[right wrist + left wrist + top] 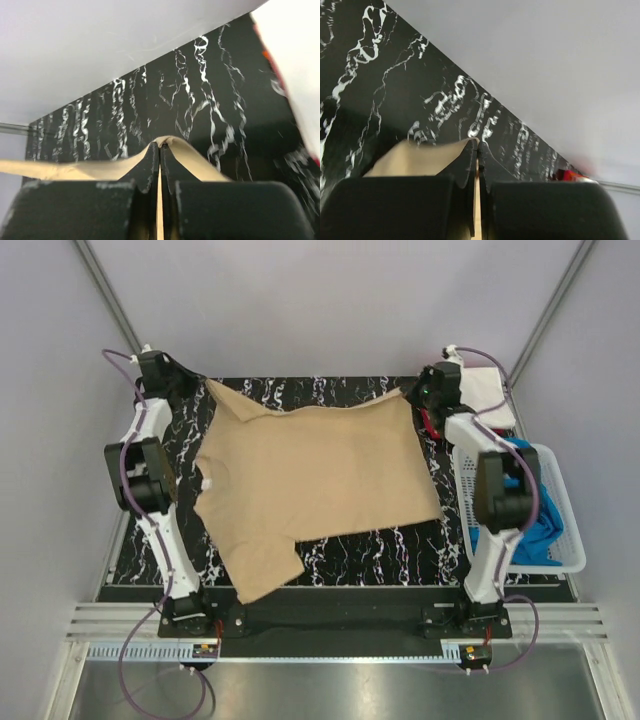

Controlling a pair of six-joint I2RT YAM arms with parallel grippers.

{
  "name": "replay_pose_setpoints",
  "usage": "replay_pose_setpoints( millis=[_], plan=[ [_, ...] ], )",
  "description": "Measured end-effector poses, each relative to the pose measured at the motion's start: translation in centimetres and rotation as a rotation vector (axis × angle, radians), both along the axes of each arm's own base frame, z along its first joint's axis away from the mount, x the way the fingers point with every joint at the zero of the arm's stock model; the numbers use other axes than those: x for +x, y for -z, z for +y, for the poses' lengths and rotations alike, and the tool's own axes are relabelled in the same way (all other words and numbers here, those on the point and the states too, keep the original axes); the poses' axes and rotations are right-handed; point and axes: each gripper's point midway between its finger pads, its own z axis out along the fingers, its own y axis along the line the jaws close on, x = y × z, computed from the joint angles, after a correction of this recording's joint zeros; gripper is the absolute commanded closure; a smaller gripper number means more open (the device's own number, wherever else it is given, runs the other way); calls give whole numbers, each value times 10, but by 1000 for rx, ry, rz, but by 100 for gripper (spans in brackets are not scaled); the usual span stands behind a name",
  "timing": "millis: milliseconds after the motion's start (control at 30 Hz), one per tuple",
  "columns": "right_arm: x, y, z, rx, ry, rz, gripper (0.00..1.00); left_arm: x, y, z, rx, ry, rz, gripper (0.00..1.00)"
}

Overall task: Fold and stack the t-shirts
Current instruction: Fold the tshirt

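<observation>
Top external view: the tan t-shirt (310, 480) lies spread over the black marbled table (390, 550), covering most of its middle. Its far edge is lifted at both corners and sags slightly between them. On the near left, a flap of the shirt reaches the table's front edge.

The left gripper (192, 380) is at the far left corner of the shirt and the right gripper (420, 393) at the far right corner. In the left wrist view the two dark fingers (465, 165) are pressed together with a fold of tan cloth pinched between their tips. The right wrist view shows the same on that side: the fingers (147, 165) are closed tight on a raised ridge of the tan cloth.

A white t-shirt (487, 388) lies at the far right corner of the table, just behind the right gripper, with a red t-shirt (430, 423) showing beside it. A blue t-shirt (535, 525) lies crumpled in the white mesh basket (565, 515) at the right side, partly hidden by the right arm.
</observation>
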Motion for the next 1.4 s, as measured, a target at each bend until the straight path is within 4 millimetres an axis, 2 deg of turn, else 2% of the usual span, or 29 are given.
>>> replay_pose_setpoints(
  millis=[67, 133, 200, 267, 333, 400, 467, 633, 733, 833, 1000, 1100, 1200, 1400],
  plan=[
    [33, 32, 10, 10, -33, 12, 100, 20, 26, 0, -5, 9, 18, 100],
    [63, 66, 19, 15, -59, 38, 100, 37, 42, 0, -1, 13, 22, 100],
    [87, 96, 25, 15, -74, 58, 100, 54, 47, 0, 11, 13, 7, 100],
    [104, 118, 26, 5, -76, 76, 100, 67, 44, 1, 25, 1, -18, 100],
    [122, 132, 27, -16, -81, 86, 100, 70, 40, -1, 30, -12, -26, 100],
    [128, 134, 26, -23, -81, 94, 100, 72, 38, -1, 26, -38, -28, 100],
    [135, 128, 25, -25, -80, 87, 100, 68, 47, -1, 13, -69, 1, 100],
    [142, 108, 16, -32, -69, 64, 100, 36, 76, 0, -3, -124, 129, 100],
    [139, 114, 9, -47, -61, 88, 100, 14, 72, 3, 7, -154, 172, 100],
    [133, 126, 5, -59, -60, 129, 100, -12, 49, 3, 18, -174, 185, 100],
    [125, 139, -5, -83, -60, 186, 100, -40, -14, 4, 39, -186, 121, 100],
    [121, 141, -12, -98, -58, 203, 100, -59, -24, 0, 41, -185, 124, 100],
    [116, 139, -18, -106, -56, 218, 100, -83, -6, -4, 35, -182, 191, 100],
    [110, 129, -22, -122, -62, 219, 100, -143, 61, -15, 18, -174, 401, 100]
  ],
)
